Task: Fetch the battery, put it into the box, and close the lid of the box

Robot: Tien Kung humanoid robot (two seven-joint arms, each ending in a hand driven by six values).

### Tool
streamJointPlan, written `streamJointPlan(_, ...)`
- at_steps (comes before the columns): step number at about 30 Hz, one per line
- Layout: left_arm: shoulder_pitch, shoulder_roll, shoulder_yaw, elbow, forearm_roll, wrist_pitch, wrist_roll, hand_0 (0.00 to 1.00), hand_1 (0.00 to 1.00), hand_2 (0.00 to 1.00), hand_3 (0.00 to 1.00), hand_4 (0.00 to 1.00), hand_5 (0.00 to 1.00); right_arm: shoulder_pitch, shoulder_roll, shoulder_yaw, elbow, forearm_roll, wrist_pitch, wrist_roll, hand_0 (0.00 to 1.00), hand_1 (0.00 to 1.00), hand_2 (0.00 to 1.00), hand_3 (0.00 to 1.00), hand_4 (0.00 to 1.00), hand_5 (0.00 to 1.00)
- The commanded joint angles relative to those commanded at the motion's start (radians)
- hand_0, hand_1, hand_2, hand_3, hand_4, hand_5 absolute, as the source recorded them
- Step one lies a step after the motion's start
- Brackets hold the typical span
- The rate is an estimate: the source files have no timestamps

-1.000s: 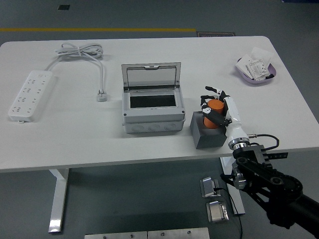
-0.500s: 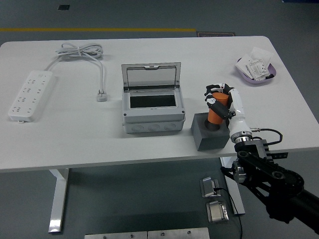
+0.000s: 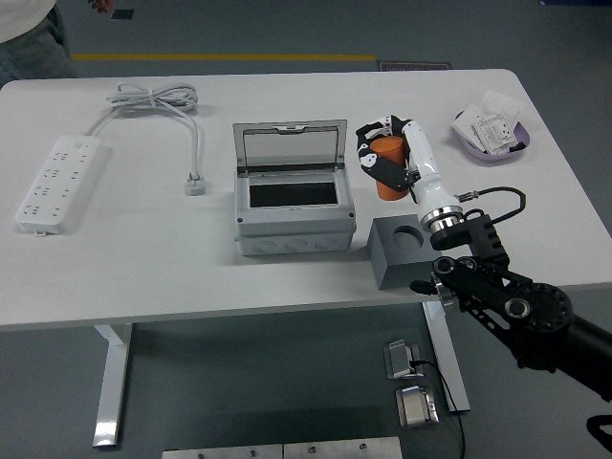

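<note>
Grasping orange battery (image 3: pixel 388 168), right hand (image 3: pixel 384 163) beside open box (image 3: pixel 292 204); grey holder (image 3: pixel 405 251) socket vacant.

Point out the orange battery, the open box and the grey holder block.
orange battery (image 3: pixel 387 180), head view, lower body below the fingers.
open box (image 3: pixel 293 246), head view, front wall.
grey holder block (image 3: pixel 405 265), head view, front face.

power strip (image 3: pixel 55 183) left of box (image 3: pixel 293 204), block (image 3: pixel 408 251) right
</note>
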Motion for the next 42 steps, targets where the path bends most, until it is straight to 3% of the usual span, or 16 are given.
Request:
streamJointPlan(8, -0.003, 0.007, 0.032, 0.000, -0.028, 0.001, 0.001, 0.622, 0.695, 0.639, 0.641, 0.714, 0.171, 0.170, 0.044, -0.164, -0.039, -0.303, 0.158, -0.275, 0.129, 0.201, 0.322, 0.314, 0.069, 0.002)
streamJointPlan(13, -0.010, 0.013, 0.047, -0.001, -0.035, 0.000, 0.002, 0.622, 0.695, 0.639, 0.641, 0.714, 0.171, 0.271, 0.079, -0.275, -0.101, -0.486, 0.177, -0.382, 0.129, 0.201, 0.322, 0.314, 0.069, 0.002)
streamJointPlan(18, -0.018, 0.019, 0.058, -0.003, -0.039, -0.001, 0.003, 0.623, 0.696, 0.640, 0.641, 0.715, 0.180, 0.335, 0.106, -0.375, -0.166, -0.586, 0.151, -0.365, 0.128, 0.206, 0.316, 0.309, 0.068, 0.002)
streamJointPlan(25, -0.030, 0.024, 0.084, -0.004, -0.052, -0.002, 0.005, 0.623, 0.696, 0.641, 0.641, 0.714, 0.182, 0.368, 0.151, -0.444, -0.240, -0.560, 0.101, -0.304, 0.140, 0.212, 0.313, 0.305, 0.068, 0.002)
streamJointPlan(37, -0.043, 0.024, 0.086, -0.006, -0.041, -0.003, 0.006, 0.624, 0.697, 0.642, 0.641, 0.715, 0.186, 0.348, 0.177, -0.428, -0.312, -0.474, 0.122, -0.291, 0.151, 0.221, 0.316, 0.306, 0.059, 0.002)
streamJointPlan(38, -0.044, 0.024, 0.083, -0.006, -0.038, -0.003, 0.006, 0.624, 0.697, 0.641, 0.641, 0.715, 0.188, 0.347, 0.178, -0.427, -0.315, -0.472, 0.119, -0.288, 0.227, 0.295, 0.358, 0.387, 0.163, 0.059)
streamJointPlan(42, -0.051, 0.023, 0.069, -0.008, -0.020, -0.005, 0.007, 0.624, 0.697, 0.641, 0.641, 0.715, 0.188, 0.339, 0.185, -0.425, -0.331, -0.459, 0.101, -0.271, 0.227, 0.295, 0.358, 0.387, 0.163, 0.059)
